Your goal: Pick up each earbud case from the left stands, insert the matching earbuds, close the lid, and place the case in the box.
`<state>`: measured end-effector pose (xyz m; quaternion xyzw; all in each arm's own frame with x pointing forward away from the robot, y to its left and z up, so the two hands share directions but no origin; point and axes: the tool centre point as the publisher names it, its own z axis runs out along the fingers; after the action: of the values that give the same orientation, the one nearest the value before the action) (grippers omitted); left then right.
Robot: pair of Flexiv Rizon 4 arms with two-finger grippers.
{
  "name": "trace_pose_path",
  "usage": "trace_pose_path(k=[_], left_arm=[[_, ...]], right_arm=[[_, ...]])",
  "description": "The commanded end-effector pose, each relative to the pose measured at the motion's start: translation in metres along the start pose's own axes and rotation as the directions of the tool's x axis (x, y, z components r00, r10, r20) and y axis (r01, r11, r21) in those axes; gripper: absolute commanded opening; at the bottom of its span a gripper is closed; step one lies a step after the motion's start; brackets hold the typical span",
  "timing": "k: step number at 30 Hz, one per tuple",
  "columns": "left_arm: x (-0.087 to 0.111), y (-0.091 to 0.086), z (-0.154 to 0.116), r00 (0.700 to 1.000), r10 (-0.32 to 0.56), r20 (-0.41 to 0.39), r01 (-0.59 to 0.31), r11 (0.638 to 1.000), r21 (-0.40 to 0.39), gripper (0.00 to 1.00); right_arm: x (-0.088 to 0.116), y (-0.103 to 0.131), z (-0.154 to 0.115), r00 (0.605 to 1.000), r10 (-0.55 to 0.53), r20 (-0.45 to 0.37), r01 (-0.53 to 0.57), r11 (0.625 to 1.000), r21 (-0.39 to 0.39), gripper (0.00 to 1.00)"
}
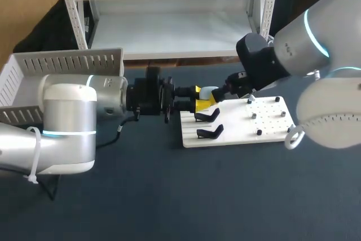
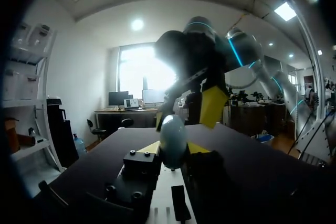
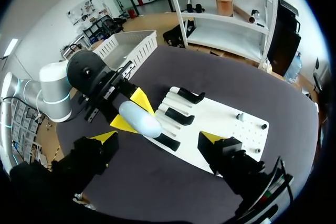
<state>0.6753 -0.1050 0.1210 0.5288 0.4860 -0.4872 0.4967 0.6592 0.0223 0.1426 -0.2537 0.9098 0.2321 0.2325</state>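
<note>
1. The dark table [image 1: 169, 207] fills the lower part of the head view.
2. A white board [image 1: 237, 131] lies at centre right, with three black stands [image 1: 210, 132] on its left part and small pegs [image 1: 259, 132] on its right part.
3. The left arm comes in from the left edge. The left hand [image 1: 203, 99] is at the frame's centre, over the board's far left corner, pinching the pale earbud case [image 1: 209, 92] between its yellow tips, clear of the stands.
4. The right arm comes in from the upper right. The right hand [image 3: 157, 137] is spread wide, and the case sits ahead of it between the fingers, apart from both tips.
5. The white slotted box [image 1: 62, 63] stands at the upper left, well apart from the board.
</note>
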Motion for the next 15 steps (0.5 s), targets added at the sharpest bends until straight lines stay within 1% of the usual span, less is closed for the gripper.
trace_pose_path(k=[1,15], left_arm=[[0.001,0.0008,-0.0002,1.0,0.001,0.003,-0.001,1.0,0.002,0.0],[0.001,0.0008,-0.0002,1.0,0.001,0.003,-0.001,1.0,0.002,0.0]], right_arm=[[-0.0036,-0.0004,0.0042,1.0,0.003,-0.005,-0.003,1.0,0.001,1.0],[-0.0062,-0.0072,0.0086,1.0,0.015,-0.006,-0.015,1.0,0.015,1.0]])
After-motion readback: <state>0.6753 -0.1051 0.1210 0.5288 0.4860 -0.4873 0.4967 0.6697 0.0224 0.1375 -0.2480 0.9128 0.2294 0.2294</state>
